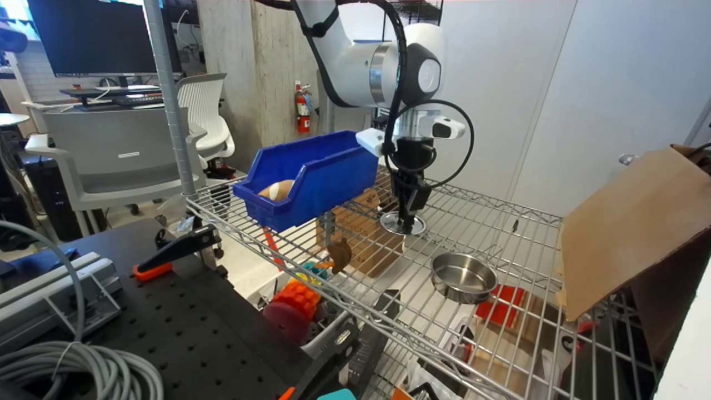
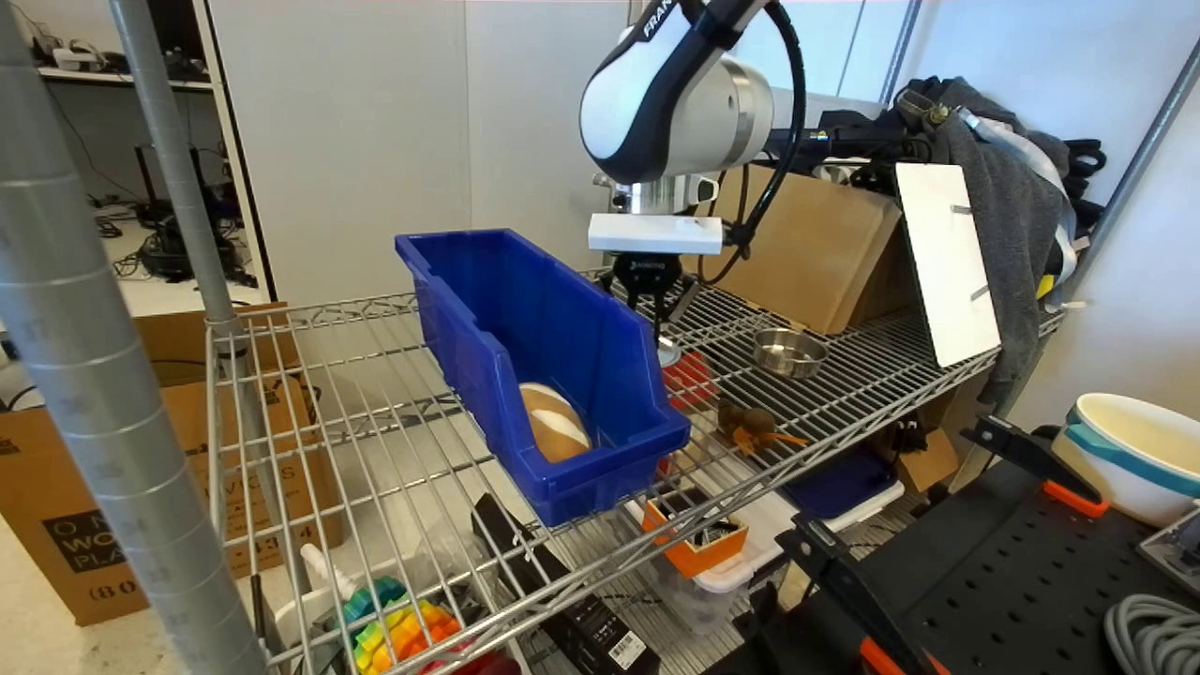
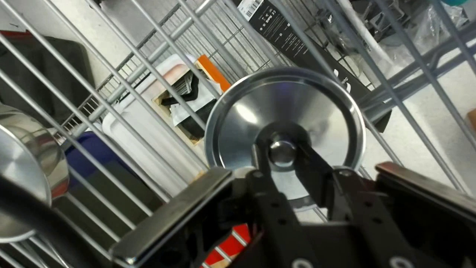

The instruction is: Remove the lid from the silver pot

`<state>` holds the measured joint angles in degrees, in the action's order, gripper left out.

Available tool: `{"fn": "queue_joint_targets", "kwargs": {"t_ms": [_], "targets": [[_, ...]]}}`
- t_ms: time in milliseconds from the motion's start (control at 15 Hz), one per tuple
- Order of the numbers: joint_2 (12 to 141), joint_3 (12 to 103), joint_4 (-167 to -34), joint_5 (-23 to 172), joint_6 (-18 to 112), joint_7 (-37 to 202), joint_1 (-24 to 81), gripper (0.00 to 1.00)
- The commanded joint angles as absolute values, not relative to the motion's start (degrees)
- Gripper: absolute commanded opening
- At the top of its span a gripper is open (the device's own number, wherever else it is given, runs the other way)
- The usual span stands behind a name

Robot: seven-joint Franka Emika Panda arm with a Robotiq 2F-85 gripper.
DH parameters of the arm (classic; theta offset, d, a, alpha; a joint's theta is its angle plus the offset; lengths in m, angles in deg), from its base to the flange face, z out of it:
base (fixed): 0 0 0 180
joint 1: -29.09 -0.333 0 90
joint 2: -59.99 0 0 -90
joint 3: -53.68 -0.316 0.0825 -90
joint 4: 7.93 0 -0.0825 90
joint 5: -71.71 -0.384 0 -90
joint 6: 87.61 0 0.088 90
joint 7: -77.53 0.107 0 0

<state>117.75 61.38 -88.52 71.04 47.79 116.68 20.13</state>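
The lid [image 1: 391, 224] is a flat round silver disc with a small centre knob. It lies low over the wire shelf beside the blue bin; it also shows in an exterior view [image 2: 668, 355], partly hidden, and in the wrist view [image 3: 245, 126]. My gripper [image 3: 282, 150] points down, its two black fingers close against both sides of the knob. It also shows in both exterior views [image 1: 407, 226] [image 2: 657, 330]. I cannot tell whether the lid touches the shelf wires. The silver pot [image 1: 466, 294] stands uncovered on the shelf, apart from the lid; it also shows elsewhere [image 2: 789, 359] [image 3: 57, 163].
The blue bin [image 1: 339, 186] stands on the shelf with a brown-and-white object [image 2: 553, 422] in it. A cardboard box [image 1: 639, 222] leans at the shelf's end beyond the pot. The wire shelf [image 2: 356, 441] has open gaps. A black perforated table [image 1: 194, 322] adjoins it.
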Motion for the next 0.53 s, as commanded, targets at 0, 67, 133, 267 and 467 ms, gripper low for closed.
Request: {"fn": "queue_joint_targets", "kwargs": {"t_ms": [0, 67, 133, 267, 467], "targets": [[118.83, 61.05, -84.82, 70.03, 45.03, 116.61, 20.81, 0.59], [118.09, 60.73, -85.22, 69.84, 44.75, 116.12, 21.08, 0.67], [116.36, 59.95, -86.54, 69.43, 43.85, 114.85, 21.56, 0.73], [112.00, 59.00, -90.34, 68.86, 42.27, 112.32, 21.88, 0.88], [103.71, 59.09, -97.53, 68.97, 37.68, 110.11, 21.54, 1.00]]}}
